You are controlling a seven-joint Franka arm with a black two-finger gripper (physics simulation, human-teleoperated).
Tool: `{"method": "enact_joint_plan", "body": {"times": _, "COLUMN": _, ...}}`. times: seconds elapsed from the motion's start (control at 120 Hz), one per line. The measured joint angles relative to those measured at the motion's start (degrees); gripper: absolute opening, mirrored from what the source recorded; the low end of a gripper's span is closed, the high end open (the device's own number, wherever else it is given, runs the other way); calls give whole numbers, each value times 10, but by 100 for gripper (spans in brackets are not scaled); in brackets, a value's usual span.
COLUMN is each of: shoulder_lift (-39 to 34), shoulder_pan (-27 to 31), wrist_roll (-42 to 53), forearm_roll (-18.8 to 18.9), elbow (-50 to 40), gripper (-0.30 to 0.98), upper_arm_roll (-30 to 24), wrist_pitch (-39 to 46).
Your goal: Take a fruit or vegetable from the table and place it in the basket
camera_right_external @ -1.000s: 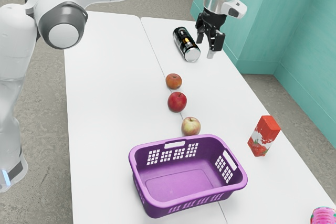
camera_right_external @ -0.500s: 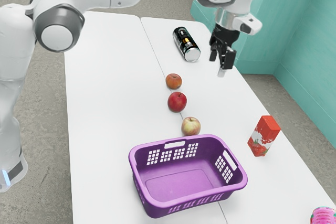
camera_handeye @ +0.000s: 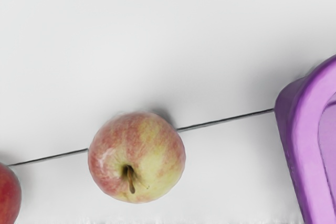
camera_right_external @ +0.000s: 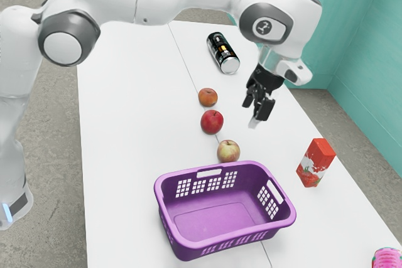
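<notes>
My gripper [camera_right_external: 255,111] stands spread, empty. Pale apple [camera_handeye: 137,156] lower than it: likely light, firm, slick; I'd pinch its widest girth gently.

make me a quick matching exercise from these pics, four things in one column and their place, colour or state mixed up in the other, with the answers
Things
1. can
2. basket
3. yellow-and-red apple
4. carton

Descriptions
A. between the deep-red apple and the basket
B. red and white, standing on the table
C. mostly black, lying on its side
D. purple, with nothing inside

Pairs: 1-C, 2-D, 3-A, 4-B
</notes>
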Motion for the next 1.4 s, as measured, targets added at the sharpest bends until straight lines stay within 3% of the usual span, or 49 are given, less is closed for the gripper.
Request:
{"method": "enact_joint_plan", "body": {"times": 0.233, "shoulder_lift": 5, "shoulder_pan": 0, "wrist_roll": 1, "forearm_roll": -3, "elbow": -84, "gripper": 69, "upper_arm_roll": 1, "wrist_pitch": 53}}
{"method": "enact_joint_plan", "body": {"times": 1.4, "shoulder_lift": 12, "shoulder_pan": 0, "wrist_roll": 29, "forearm_roll": -19, "elbow": -154, "gripper": 69, "upper_arm_roll": 31, "wrist_pitch": 151}}
